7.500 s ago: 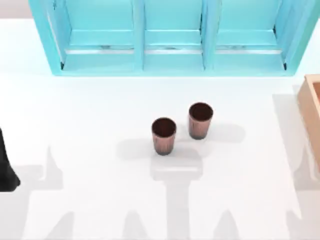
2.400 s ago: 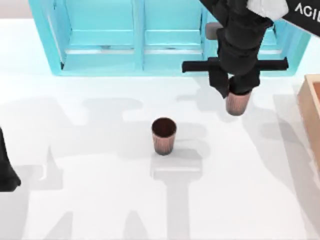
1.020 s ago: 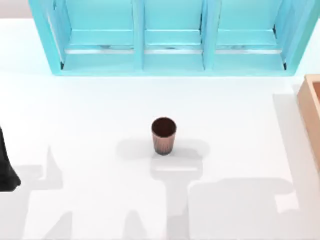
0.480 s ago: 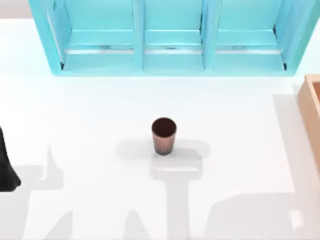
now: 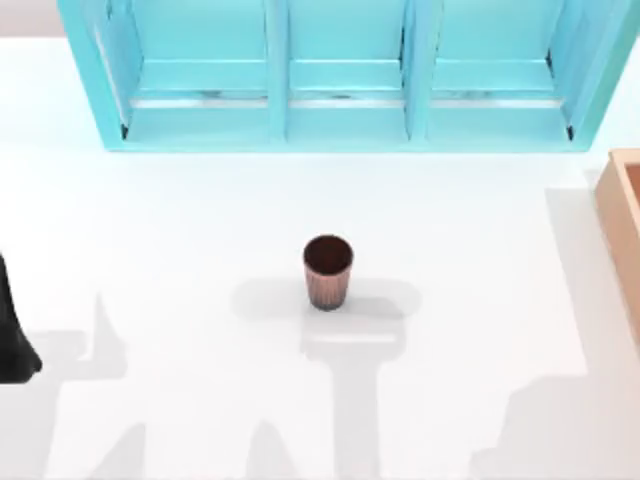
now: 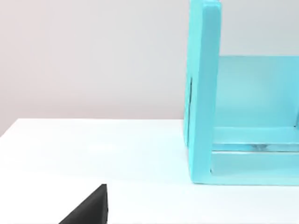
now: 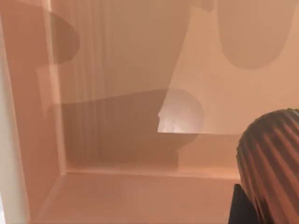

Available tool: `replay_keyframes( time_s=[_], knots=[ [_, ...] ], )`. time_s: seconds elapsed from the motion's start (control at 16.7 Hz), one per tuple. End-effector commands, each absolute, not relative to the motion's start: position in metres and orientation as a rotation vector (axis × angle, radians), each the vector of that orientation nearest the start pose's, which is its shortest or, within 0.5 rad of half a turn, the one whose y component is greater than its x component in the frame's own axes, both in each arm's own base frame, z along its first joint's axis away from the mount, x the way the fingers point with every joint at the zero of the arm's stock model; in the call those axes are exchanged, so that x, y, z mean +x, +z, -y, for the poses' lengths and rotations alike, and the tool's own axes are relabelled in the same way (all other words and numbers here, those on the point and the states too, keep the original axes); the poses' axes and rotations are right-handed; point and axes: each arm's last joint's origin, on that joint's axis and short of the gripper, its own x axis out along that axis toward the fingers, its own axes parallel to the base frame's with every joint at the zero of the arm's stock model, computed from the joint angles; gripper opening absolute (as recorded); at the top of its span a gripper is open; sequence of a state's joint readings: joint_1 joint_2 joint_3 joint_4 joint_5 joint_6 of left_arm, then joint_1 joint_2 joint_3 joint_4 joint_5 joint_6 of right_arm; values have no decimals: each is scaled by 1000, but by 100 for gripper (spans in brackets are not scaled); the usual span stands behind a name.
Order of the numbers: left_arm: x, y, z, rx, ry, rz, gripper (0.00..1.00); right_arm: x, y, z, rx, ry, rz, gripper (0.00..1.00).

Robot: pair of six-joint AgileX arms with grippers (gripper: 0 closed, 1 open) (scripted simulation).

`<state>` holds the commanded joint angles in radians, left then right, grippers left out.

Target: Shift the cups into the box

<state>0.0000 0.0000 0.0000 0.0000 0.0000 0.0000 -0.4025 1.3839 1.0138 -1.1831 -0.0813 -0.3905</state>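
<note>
Near the table's middle, cup one: a ribbed copper cup [image 5: 327,271] stands upright on the white table [image 5: 180,250], mouth up, long axis vertical, alone and well apart from everything else.
Cup two: in the right wrist view a second ribbed cup [image 7: 273,163] hangs over the orange-brown floor of the box [image 7: 117,70], ribs running along its length; its mouth cannot be made out.
Box: its tan wall [image 5: 622,215] shows at the table's right edge, well right of the standing cup.
Right pincer: a dark part sits just beside the second cup; whether its fingers clamp the cup, I cannot tell.
Left arm: parked at the table's left edge [image 5: 12,340], well left of the standing cup; pincer state cannot be told.
Shelf unit: turquoise, compartmented [image 5: 340,75], along the far side.
</note>
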Motion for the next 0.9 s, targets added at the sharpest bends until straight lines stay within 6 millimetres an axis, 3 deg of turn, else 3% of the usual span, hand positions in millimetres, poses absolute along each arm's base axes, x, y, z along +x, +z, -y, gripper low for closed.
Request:
replay_keyframes(
  time_s=[0.24,0.9],
  knots=[
    [106,160,1,0,0,0,100,212,227,86,64,43,-1523,0],
    [106,160,1,0,0,0,100,212,227,86,64,43,-1523,83]
  ],
)
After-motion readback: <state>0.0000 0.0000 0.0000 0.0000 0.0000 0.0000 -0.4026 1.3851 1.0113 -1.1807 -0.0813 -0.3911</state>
